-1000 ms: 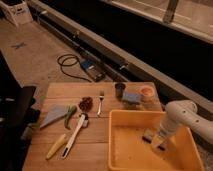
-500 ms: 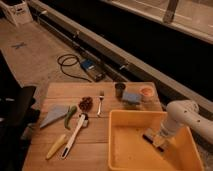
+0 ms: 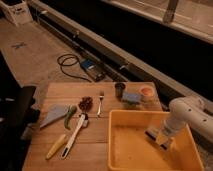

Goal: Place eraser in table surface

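Low over the yellow tray (image 3: 131, 146), near its right wall, hangs my gripper (image 3: 159, 138). I cannot tell whether it grips anything, and the eraser is hidden, probably beneath it. Swinging out toward the table surface (image 3: 98, 144), I could clip the tray's wall and drop the eraser back inside.

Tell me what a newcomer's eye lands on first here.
The bright yellow tray on the right of the wooden table, with the gripper of the white arm inside it near its right wall. Next, the utensils scattered left of the tray, such as the fork.
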Controlling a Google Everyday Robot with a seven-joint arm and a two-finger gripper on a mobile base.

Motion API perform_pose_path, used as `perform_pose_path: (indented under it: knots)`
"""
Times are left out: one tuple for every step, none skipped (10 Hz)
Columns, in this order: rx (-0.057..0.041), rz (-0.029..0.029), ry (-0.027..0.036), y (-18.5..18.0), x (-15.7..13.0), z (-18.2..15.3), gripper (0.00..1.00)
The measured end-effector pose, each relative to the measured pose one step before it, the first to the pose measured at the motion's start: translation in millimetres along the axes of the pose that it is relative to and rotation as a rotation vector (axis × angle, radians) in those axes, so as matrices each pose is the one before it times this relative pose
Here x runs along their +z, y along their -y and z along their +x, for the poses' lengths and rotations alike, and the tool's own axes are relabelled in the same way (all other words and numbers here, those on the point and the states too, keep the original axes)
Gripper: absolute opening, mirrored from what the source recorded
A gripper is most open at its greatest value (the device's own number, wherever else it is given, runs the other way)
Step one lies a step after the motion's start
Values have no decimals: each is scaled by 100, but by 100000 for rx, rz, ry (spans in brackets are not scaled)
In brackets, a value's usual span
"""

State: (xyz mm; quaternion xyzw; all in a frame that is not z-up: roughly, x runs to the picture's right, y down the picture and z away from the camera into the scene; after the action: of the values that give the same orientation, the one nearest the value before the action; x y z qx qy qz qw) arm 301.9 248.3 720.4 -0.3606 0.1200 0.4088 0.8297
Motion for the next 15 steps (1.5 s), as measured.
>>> perform_pose_path:
  knots:
    - [1113,4183,-326,229,-2963,312,0]
    - [984,3995,-452,497,-2425,231,0]
    - [539,3487,93,502,-1905,-80,0]
    - [294,4516,-67,834,-2303,-325,0]
    - [-159,4790,-21,1172,-1911,-739,0]
    - [-690,2820,605,1199,-1279,-1395,0]
    - [-2146,1383,852,1096,-710,-2055,0]
    - [-3027,227,1028,378,-104,-2060,0]
    - [-3237,-502,1204,-291,233,-1966,0]
    - [-2951,-892,639,-722,313,-1457,0]
    - [-4303,-1424,2500,-1448,298,-2536,0]
    - [-3696,-1362,1847,-1306,278,-2174,0]
    - [-1312,-763,1753,-593,63,-1142,0]
    - [782,477,-1440,312,56,793,0]
    - [-35,-148,-351,-45,-28,35,0]
